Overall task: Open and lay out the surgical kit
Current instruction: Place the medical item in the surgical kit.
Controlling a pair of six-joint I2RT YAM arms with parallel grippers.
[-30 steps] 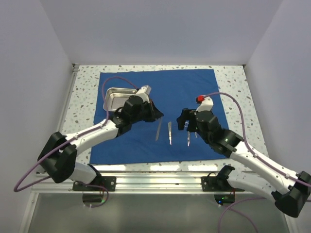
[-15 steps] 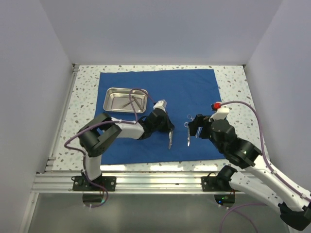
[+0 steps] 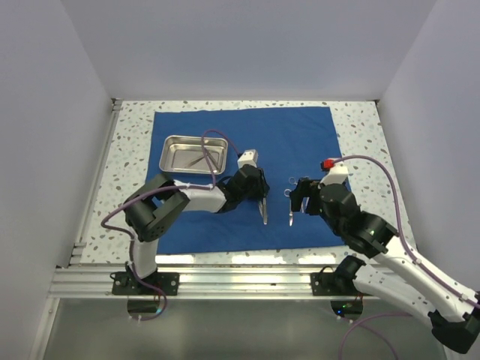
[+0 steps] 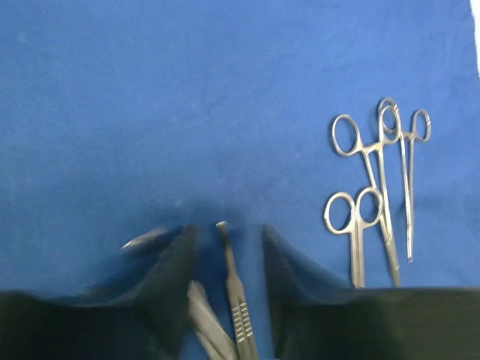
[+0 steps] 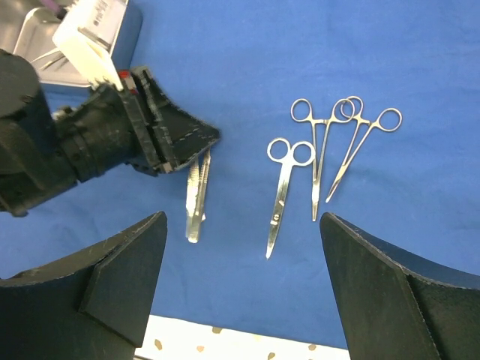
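- Blue cloth point(image 3: 300, 135): lying spread flat on the speckled counter point(image 3: 360, 127).
- Steel tray point(image 3: 166, 154): sitting on the cloth's upper left, with something slim lying inside.
- Left fingers point(image 4: 174, 285): standing slightly apart at the cloth's lower centre, straddling slim straight instruments point(image 5: 196, 202) that are lying on the cloth, and gripping nothing.
- Scissors point(image 5: 281, 187) and two crossed forceps point(image 5: 330, 154): lying on the cloth just right of those.
- Right fingers point(image 5: 112, 277): gaping wide, hanging over the cloth and holding nothing.

The left claw point(image 4: 227, 234) straddles a slim instrument point(image 4: 234, 289) on blue cloth point(image 4: 187, 90), ring-handled instruments point(image 4: 373, 196) alongside.
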